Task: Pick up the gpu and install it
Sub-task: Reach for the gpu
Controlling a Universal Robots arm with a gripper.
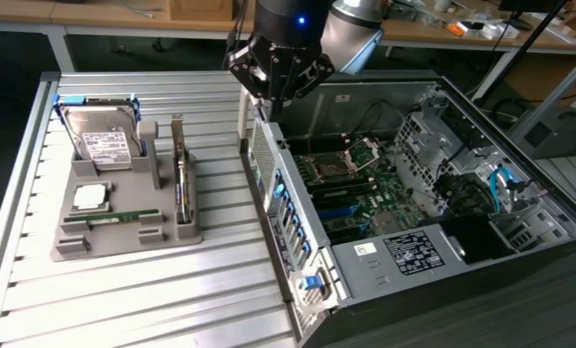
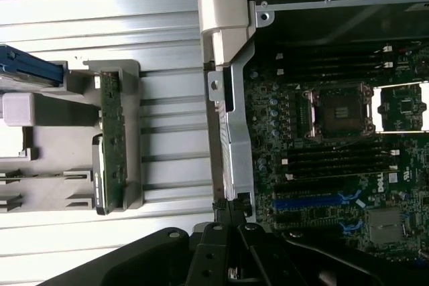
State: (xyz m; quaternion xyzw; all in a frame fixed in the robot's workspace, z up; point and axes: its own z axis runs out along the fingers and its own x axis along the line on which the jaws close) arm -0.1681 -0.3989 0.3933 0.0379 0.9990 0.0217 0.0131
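Currently I count one gpu (image 1: 180, 174) on edge in the grey holder (image 1: 123, 235) beside one hard drive (image 1: 102, 138). My gripper (image 1: 271, 101), clenched and empty, hovers over the case (image 1: 365, 254). The wrist view adds one blue slot (image 2: 308, 201).

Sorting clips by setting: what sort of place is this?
Likely a robotics lab or workshop: an open computer case sits on a slatted metal table, beside a grey parts holder, with cluttered workbenches behind.

Bare table (image 1: 228, 217) strip between gray holder (image 1: 114, 235) and upright case wall (image 1: 286, 206) — passable.
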